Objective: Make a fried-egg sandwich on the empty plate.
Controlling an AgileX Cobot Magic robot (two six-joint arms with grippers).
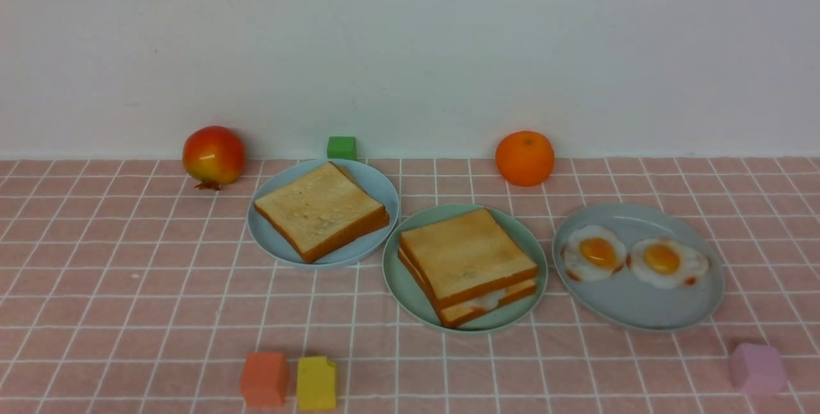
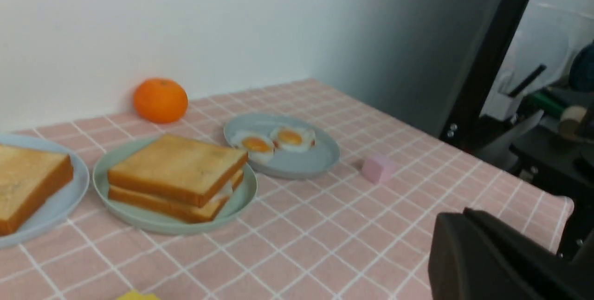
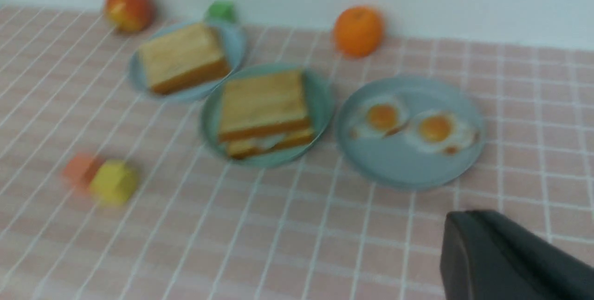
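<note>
A pomegranate-like fruit (image 1: 214, 156) stands left of the pale blue plate (image 1: 259, 234) of toast, which sits just beside the mint-green plate (image 1: 410, 302); on that lies the fried-egg sandwich (image 1: 471, 263), inside the rim. A narrow gap parts it from the grey-blue plate (image 1: 640, 308). Open tabletop (image 1: 512, 369) spreads in front. Left tool (image 2: 482, 244) and right tool (image 3: 487, 244) are shut, gripping nothing; no readable writing shows

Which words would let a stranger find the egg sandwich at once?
On the pink checked cloth, look between the two bluish plates for the round mint-green plate. The fried-egg sandwich sits on it, two square golden toast slices with darker crusts. Egg white shows between them, unlike the toast on the pale blue plate.
</note>
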